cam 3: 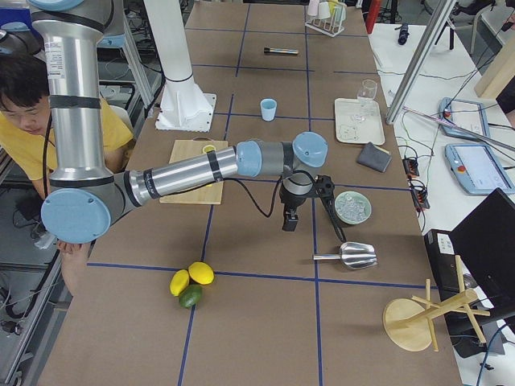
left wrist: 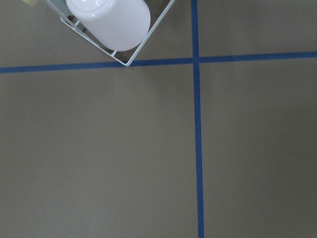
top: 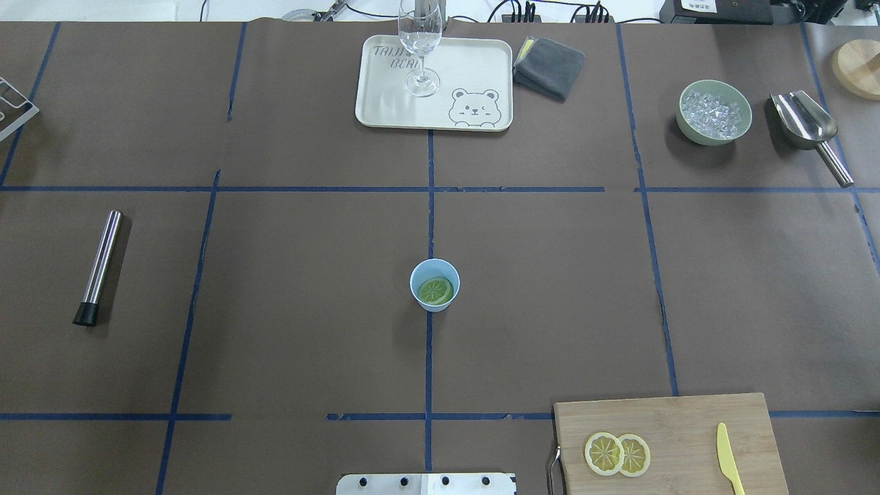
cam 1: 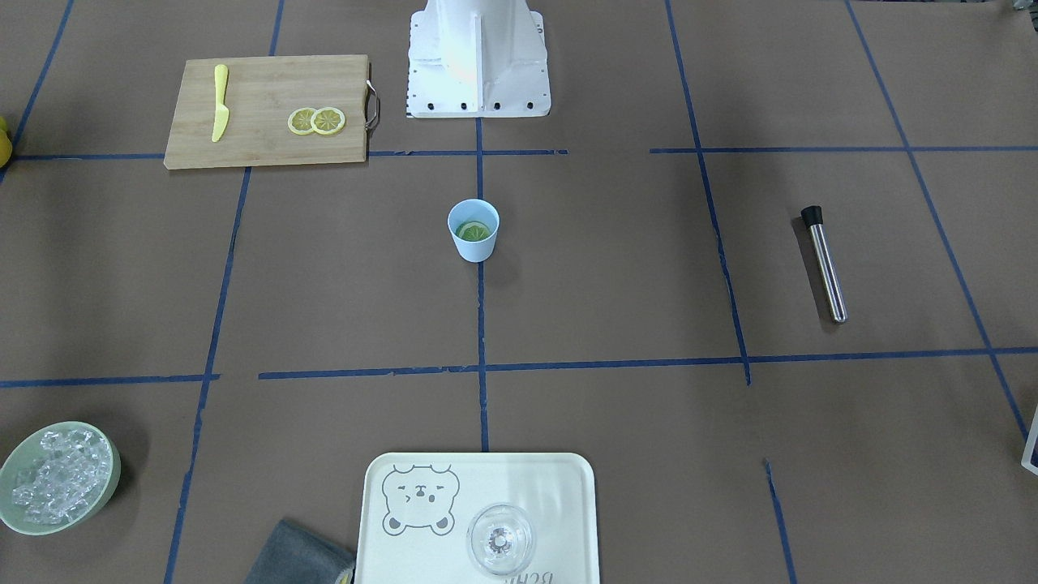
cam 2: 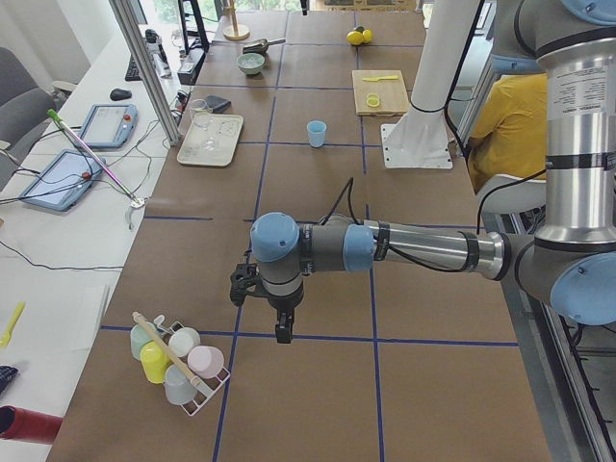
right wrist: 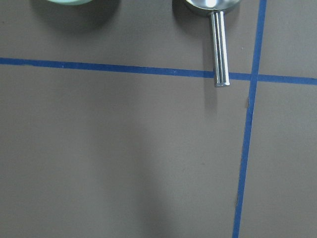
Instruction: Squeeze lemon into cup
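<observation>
The light blue cup (top: 416,276) stands upright at the table's centre on the blue tape line, also in the front view (cam 1: 475,250). The lemon (top: 436,291) lies inside it, cut face up, also in the front view (cam 1: 473,231). My left gripper (cam 2: 284,332) shows only in the left side view, far from the cup, near a wire rack of cups. My right gripper (cam 3: 288,221) shows in the right side view, next to the ice bowl. I cannot tell whether either is open or shut. Neither wrist view shows fingers.
A cutting board (top: 674,426) carries two lemon slices (top: 617,454) and a yellow knife (top: 729,457). A tray (top: 474,69) holds a clear glass (top: 419,41). Also there: ice bowl (top: 713,112), scoop (top: 808,124), steel muddler (top: 100,265), grey cloth (top: 548,67), cup rack (cam 2: 178,361).
</observation>
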